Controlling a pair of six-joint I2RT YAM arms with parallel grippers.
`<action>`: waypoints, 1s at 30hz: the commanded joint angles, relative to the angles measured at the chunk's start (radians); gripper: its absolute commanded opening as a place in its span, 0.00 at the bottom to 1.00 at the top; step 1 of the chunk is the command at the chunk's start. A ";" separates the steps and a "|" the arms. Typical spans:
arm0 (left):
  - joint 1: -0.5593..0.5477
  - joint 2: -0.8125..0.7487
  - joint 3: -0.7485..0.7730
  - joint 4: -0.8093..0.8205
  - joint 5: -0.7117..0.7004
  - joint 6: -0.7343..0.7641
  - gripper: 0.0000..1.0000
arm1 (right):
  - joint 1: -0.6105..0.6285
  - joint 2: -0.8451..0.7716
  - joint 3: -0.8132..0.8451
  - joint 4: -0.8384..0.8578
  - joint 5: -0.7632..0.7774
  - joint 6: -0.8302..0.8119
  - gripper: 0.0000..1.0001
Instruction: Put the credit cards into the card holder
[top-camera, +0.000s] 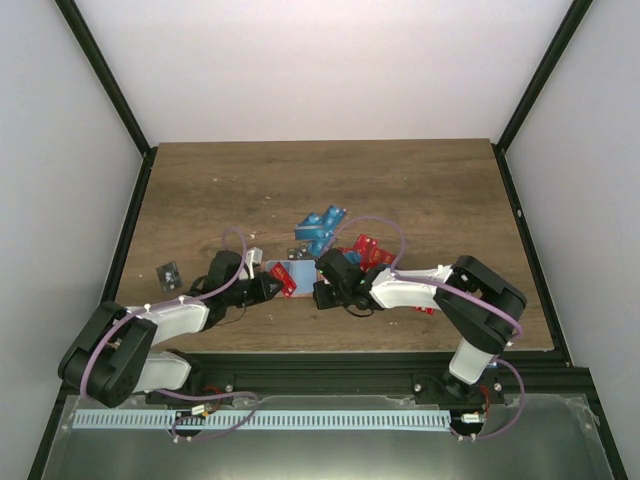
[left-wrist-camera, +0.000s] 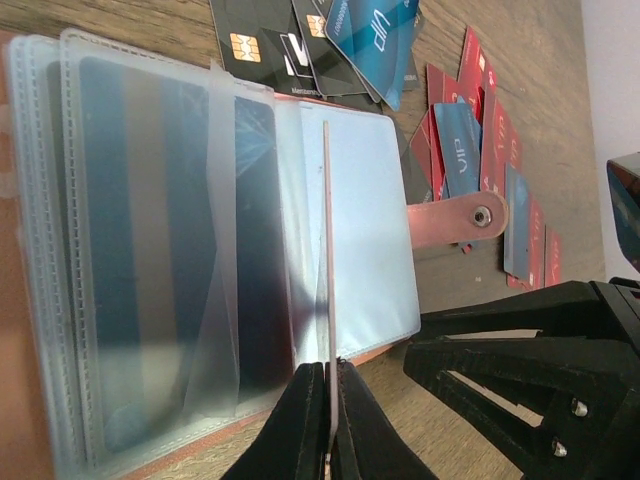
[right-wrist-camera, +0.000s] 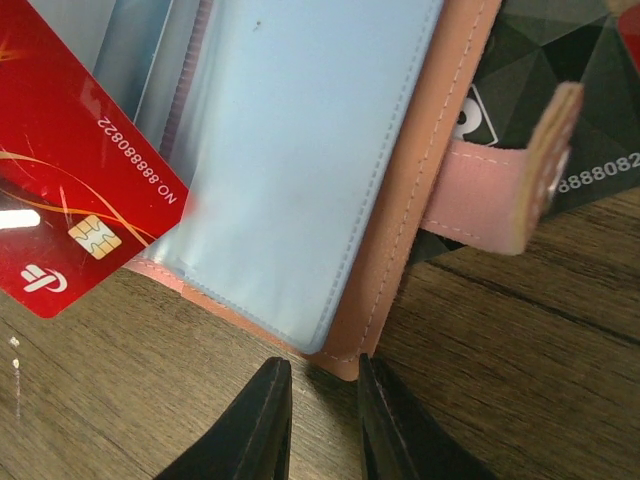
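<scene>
Two arms meet in the middle of the table (top-camera: 420, 180) in the view from above. The card holder (top-camera: 285, 277) lies open between their tips. Blue cards (top-camera: 320, 225) and red cards (top-camera: 366, 250) sit in a heap just behind it. One black card (top-camera: 170, 272) lies alone, well off to the left.

From the left wrist, I see my left jaws shut tight on one red card, holding it up on its edge like a page. Clear pockets (left-wrist-camera: 150, 250) fan out to the left. The strap (left-wrist-camera: 458, 217) sticks out to the right, and loose cards (left-wrist-camera: 480, 130) lie past it.

From the right wrist, my right jaws stand a little apart, with the bottom corner of the card holder (right-wrist-camera: 412, 200) right at their tips. I cannot tell if they pinch it or only touch it. That red card (right-wrist-camera: 70, 200) is at the edge of a clear pocket (right-wrist-camera: 300, 150). I cannot tell if it is inside.

I think the step now is getting a card into a pocket. To do it well, I would hold the card holder firm so the pocket mouth gapes. Then I would line up the card's short edge and push slow and flat. A tipped card may catch on the plastic lip.
</scene>
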 joint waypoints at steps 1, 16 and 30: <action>-0.003 -0.011 0.015 0.005 0.034 0.000 0.04 | 0.010 0.059 -0.015 -0.076 0.016 -0.006 0.21; -0.003 0.014 0.022 -0.007 0.031 0.029 0.04 | 0.010 0.065 -0.009 -0.082 0.021 -0.006 0.21; 0.021 0.178 0.115 -0.059 0.101 0.124 0.04 | 0.009 0.063 -0.015 -0.081 0.028 -0.028 0.21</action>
